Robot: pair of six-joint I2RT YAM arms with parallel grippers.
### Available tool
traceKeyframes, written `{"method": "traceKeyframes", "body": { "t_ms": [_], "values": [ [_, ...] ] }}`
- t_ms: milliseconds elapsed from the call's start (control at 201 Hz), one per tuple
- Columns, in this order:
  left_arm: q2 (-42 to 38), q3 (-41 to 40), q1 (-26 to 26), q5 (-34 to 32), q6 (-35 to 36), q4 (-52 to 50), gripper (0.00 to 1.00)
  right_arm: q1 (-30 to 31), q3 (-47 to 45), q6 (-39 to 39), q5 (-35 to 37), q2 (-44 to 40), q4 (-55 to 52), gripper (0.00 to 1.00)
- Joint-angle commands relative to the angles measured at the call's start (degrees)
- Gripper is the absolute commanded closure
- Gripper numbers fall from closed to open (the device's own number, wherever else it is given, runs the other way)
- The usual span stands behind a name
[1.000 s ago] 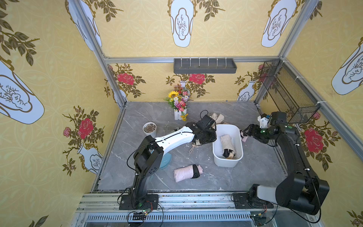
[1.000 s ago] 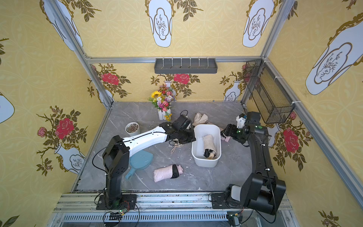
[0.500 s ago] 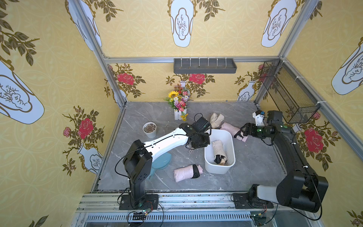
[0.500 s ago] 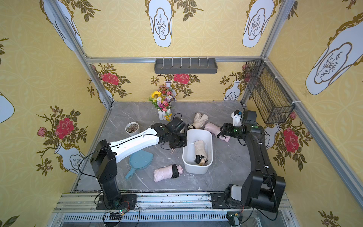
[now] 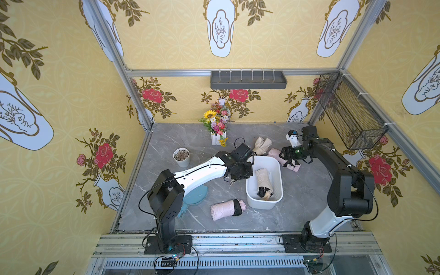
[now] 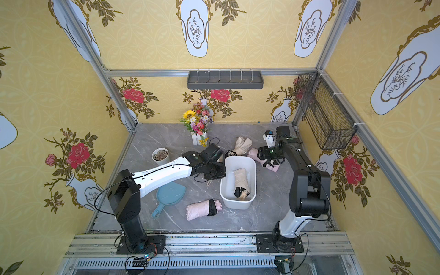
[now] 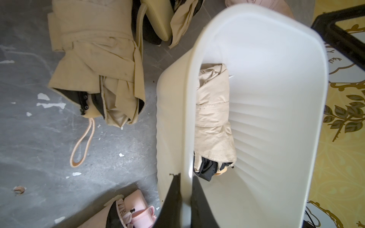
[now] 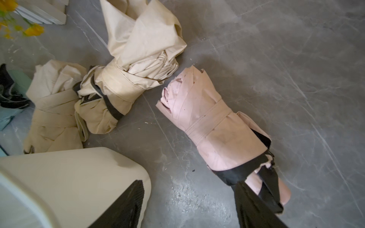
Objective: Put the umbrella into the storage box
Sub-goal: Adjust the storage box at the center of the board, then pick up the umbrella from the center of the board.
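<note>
Pinching: left gripper (image 7: 185,177) clamps the left rim wall of the storage box (image 5: 263,204), one finger inside, one outside.
Right gripper (image 8: 187,185): spread wide, low over the pink umbrella (image 8: 215,134) just beyond the box's far right corner.
Inside: beige umbrella (image 5: 263,181) lies lengthwise, apart from the right wall.
Open room: bare table (image 5: 304,202) right of the box; front umbrella (image 5: 226,209) crowds its near left corner.

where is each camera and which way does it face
Both top views: high over the front, looking down on the table, left arm and right arm.
Left wrist: on the left arm, looking along the left gripper, astride the storage box wall.
Right wrist: on the right arm, looking past the open right gripper at a pink umbrella.
Shared: both wrist views show the storage box and beige umbrellas beside it.
</note>
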Motion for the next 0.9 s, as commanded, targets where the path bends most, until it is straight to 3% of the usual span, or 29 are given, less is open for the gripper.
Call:
{"method": "traceKeyframes", "body": {
  "t_ms": [0,50,309,702,891],
  "values": [
    [-0.5,-0.1,0.1,-0.4,0.0,1.9,0.69,0.8,2.2,-3.5,2.9,3.0,2.2,0.23],
    [-1.1,-0.4,0.1,-0.8,-0.2,1.9,0.56,1.1,3.3,-4.4,3.9,4.8,2.3,0.23],
    [-5.9,-1.6,0.6,-0.8,-0.5,2.1,0.38,2.4,8.8,-9.5,4.8,12.4,2.9,0.22],
    [-13.5,-11.6,5.5,5.0,0.8,7.6,0.36,2.9,11.0,-9.3,4.1,18.7,-0.7,0.24],
    [-16.9,-15.7,7.0,5.2,1.8,7.8,0.36,2.7,9.2,-7.1,4.4,17.7,-2.5,0.36]
  ]
}}
